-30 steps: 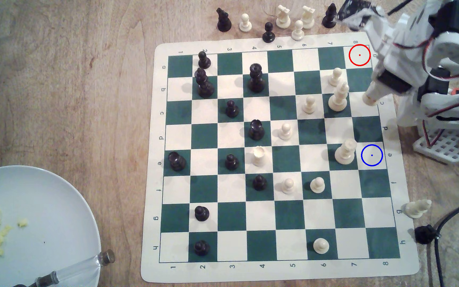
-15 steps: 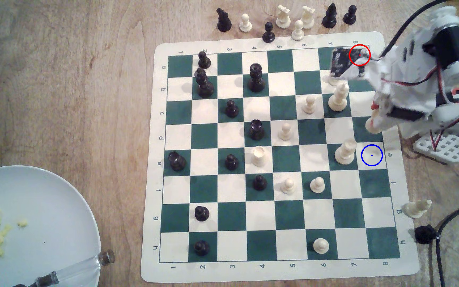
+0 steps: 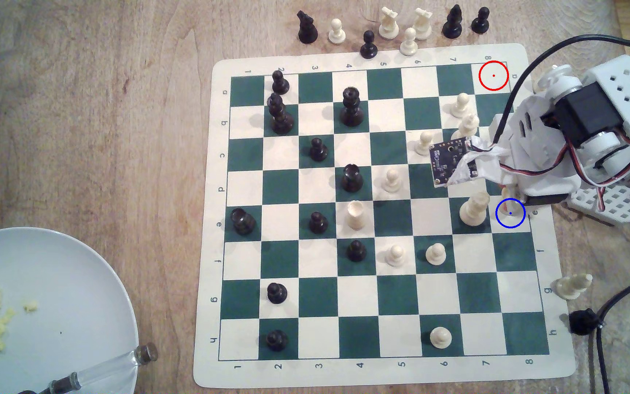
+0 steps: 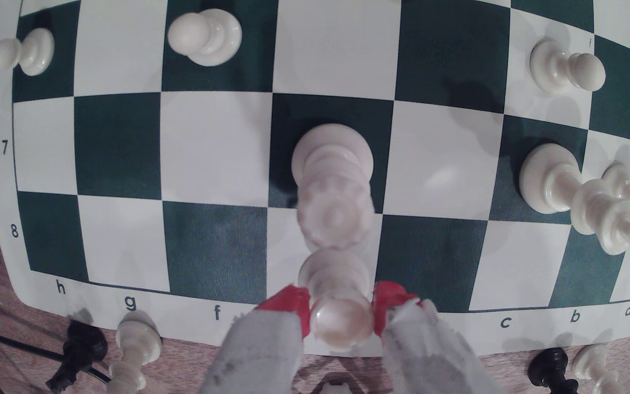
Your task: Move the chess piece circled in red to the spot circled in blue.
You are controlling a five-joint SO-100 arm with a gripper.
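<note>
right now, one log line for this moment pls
phase: placing | gripper: shut on cream piece | position: over blue-ringed square | red-ringed square: vacated | neighbour: tall cream piece close

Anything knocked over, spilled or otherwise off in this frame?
No. A cream piece stands upright off the board's edge at the exterior view's right, by row g, with a black piece beside a cable. The gripper holds the chess piece upright over the blue-ringed square; nothing looks spilled there.
</note>
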